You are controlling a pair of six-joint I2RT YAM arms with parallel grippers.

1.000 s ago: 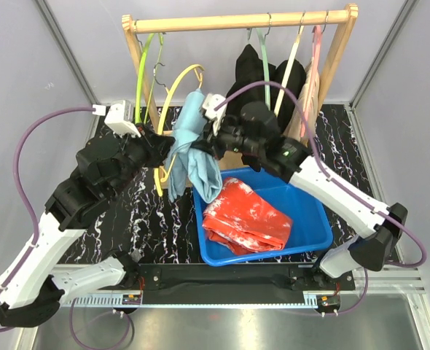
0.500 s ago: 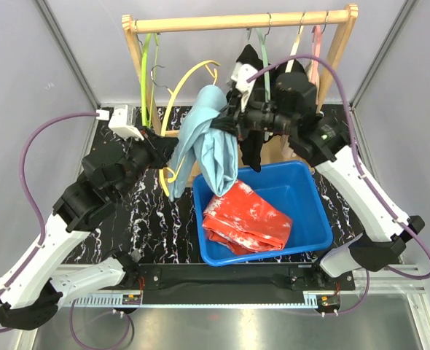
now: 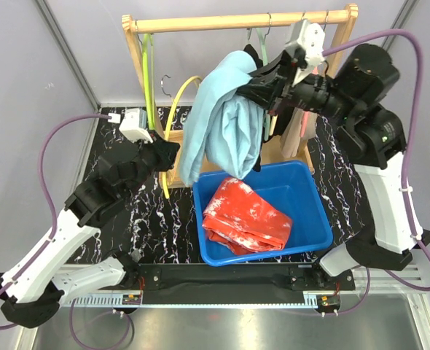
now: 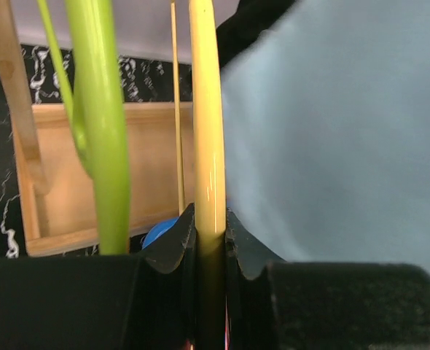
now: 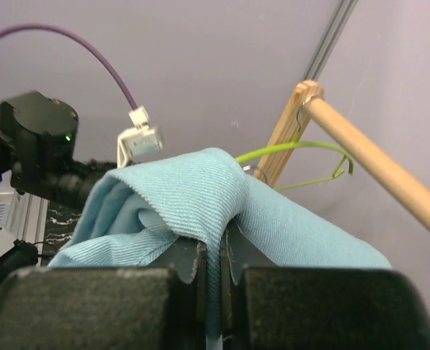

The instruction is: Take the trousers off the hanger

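Nearest the arm bases, a blue bin (image 3: 307, 198) sits on the black marbled table (image 3: 164, 226) w/ the red trousers (image 3: 248, 219) in it, a crumpled, loosely folded heap, red w/ white blotches, filling the bin's left half. Further in on the left, the left gripper (image 4: 210, 240) is clamped on the yellow hanger (image 4: 208, 131): both fingers press its thin bar from either side, no gap btwn them. A green hanger (image 4: 102, 109) hangs just beside the yellow one, to its left in the wrist view. The light blue trousers (image 3: 226, 124) are up in the air above the bin's far-left corner, right of the yellow hanger; whether any of the cloth is on that hanger can't be told. They're a soft twill, fine diagonal weave visible at the right wrist, bunched at the top and draping down in long folds, lower hem just over the bin's far rim. The right gripper (image 5: 213, 255) has them at the top: jaws closed tight on a pinched fold, cloth humped over the fingertips. Behind that stands the wooden rack (image 3: 237, 22) at the table's far edge. Dark cloth (image 3: 253, 55) shows on the rail behind the light blue pair, mostly hidden.
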